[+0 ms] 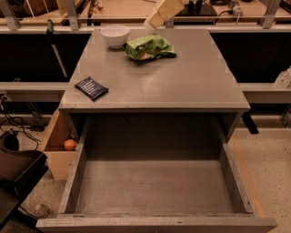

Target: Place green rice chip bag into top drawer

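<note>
Writing/brands: green rice chip bag (150,47) shows orange and white printed patches, text too small to read. Small dark-blue packet (91,88) has pale rows of print, also unreadable.

Bag lies crumpled at the back-centre of the grey table (191,82), just right of a white bowl (114,35), near it but apart. Blue packet lies flat near the table's front-left edge, well apart from the bag.

Gripper (157,18): cream-coloured, tilted, at the top edge of the view, above and just behind the bag, w/ its tip pointing down-left toward it. Not seen touching the bag. Open or closed: can't tell; nothing seen in its hold.

Top drawer (154,186) is pulled fully out below the table front; grey wood, bare floor and sides, nearly table-wide.

Left of the drawer: a light-wood box (57,136) w/ an orange ball (69,144) inside. Dark bin (18,168) and cables (16,123) further left. Speckled floor (273,168) w/ an orange stripe along the drawer's right side. Wooden bench (127,9) behind the table.
</note>
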